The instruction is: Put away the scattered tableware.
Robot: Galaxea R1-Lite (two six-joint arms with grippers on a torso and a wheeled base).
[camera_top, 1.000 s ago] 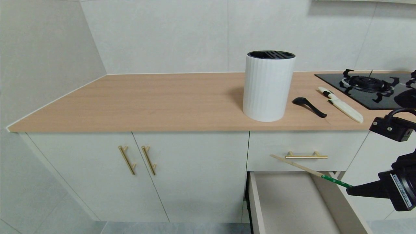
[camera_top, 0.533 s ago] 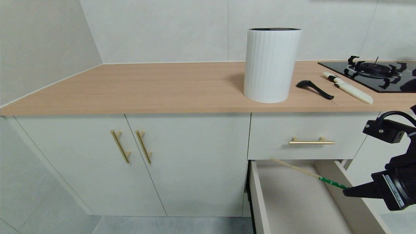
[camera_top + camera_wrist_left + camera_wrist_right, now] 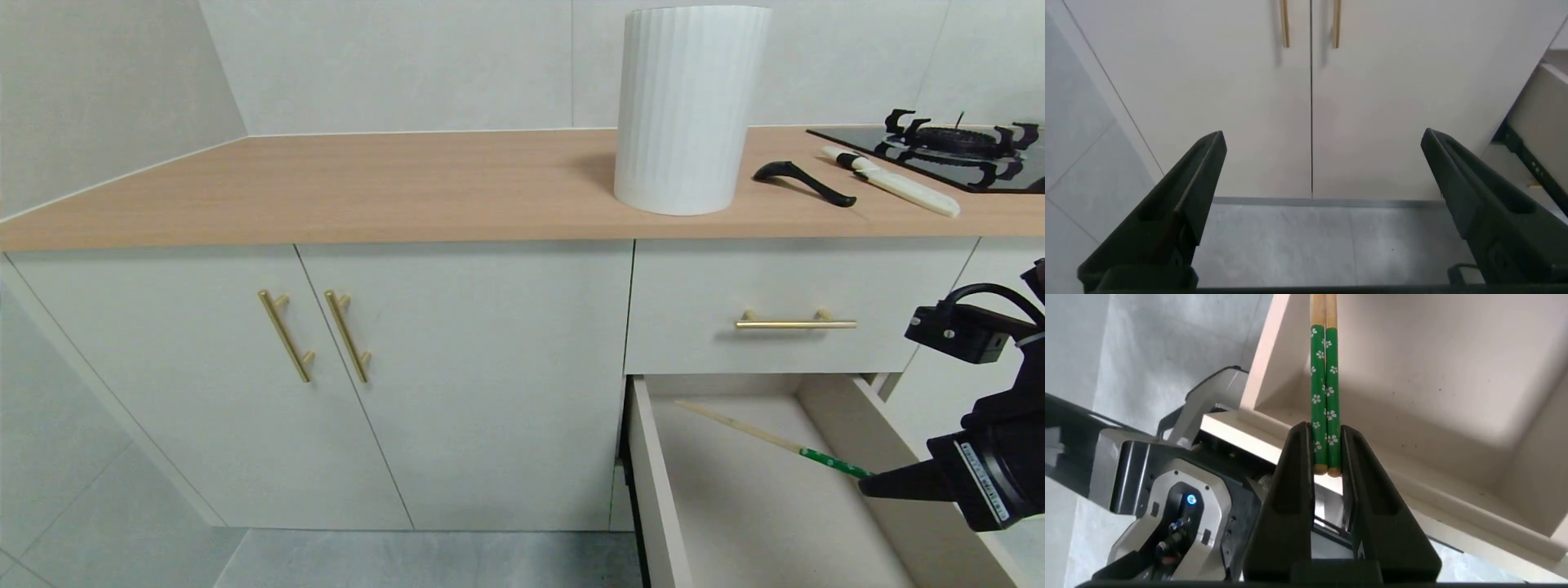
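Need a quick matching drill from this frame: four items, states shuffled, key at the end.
Things:
1. chopsticks
2. white canister
3. knife
4. lower drawer

States:
A. pulled open
B. lying on the counter beside the stove
C. clamped in the right gripper
D. standing upright on the counter

Pairs: 1-C, 2-D, 3-B, 4-A
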